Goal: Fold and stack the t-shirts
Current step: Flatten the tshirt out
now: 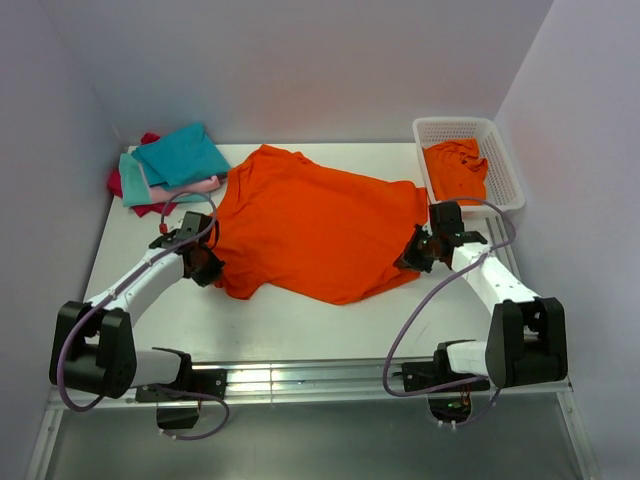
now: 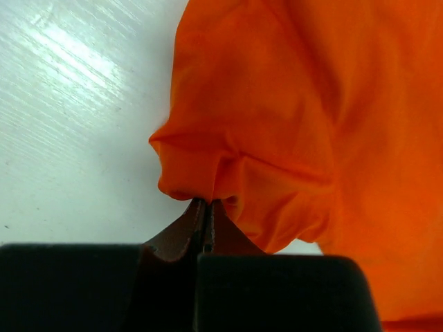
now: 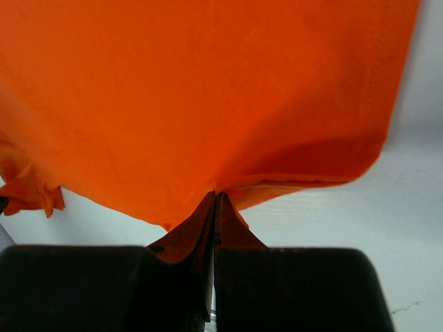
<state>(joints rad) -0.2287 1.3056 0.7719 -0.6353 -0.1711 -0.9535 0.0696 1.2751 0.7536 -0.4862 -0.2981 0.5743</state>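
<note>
Ahead of left gripper (image 2: 206,207), orange t-shirt (image 2: 297,117) runs off frame top and right. Ahead of right gripper (image 3: 216,200), it is cropped top and left.

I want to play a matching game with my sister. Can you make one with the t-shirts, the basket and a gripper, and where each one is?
Things:
1. big orange t-shirt
2. teal t-shirt
3. white basket
4. left gripper

Places or states:
A. holds a second orange t-shirt
B. shut on a bunched edge of cloth
C. spread out in the middle of the table
D. on top of a pile at the far left corner

Pairs: 1-C, 2-D, 3-A, 4-B.
</note>
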